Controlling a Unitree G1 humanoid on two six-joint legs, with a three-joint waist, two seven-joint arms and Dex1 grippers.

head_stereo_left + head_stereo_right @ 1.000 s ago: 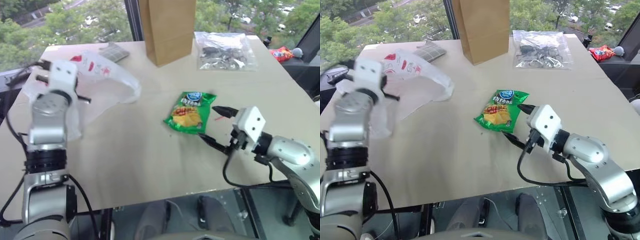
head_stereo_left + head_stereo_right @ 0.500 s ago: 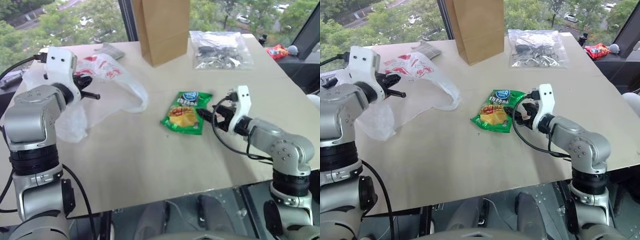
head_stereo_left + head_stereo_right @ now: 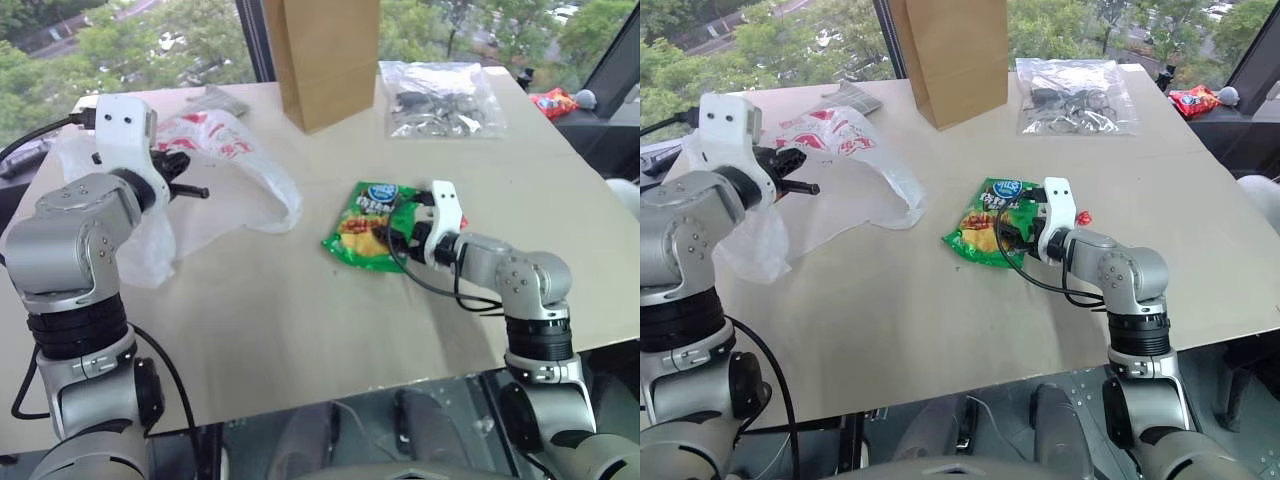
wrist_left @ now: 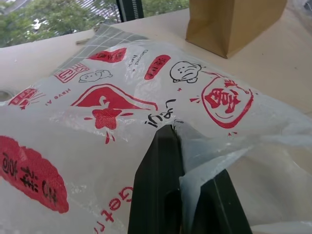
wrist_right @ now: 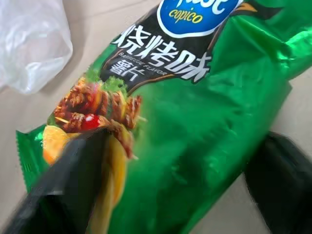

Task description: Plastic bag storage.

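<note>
The plastic bag (image 3: 215,170) lay slack on the worktop (image 3: 300,300), its film pinched between the closed left fingers (image 4: 163,190). Thin, light and slippery, it seemed best taken by a bunched fold or handle loop. The right fingers (image 5: 73,170) straddled a green snack packet (image 3: 990,222), partly open, not yet clamped.

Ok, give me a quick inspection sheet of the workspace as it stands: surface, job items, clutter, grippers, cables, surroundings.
Surface: beige table, bare at the near edge.
Job's things: plastic bag lying crumpled on the robot's left, one part lifted.
Clutter: green chip packet mid-table; brown paper bag upright at the far edge; clear bag of dark items beside it; grey checked item behind the plastic bag.
Grippers: left gripper shut on the plastic bag; right gripper with fingers either side of the chip packet, not yet closed.
Cables: black cable looping off the right wrist.
Surroundings: window with trees beyond.
</note>
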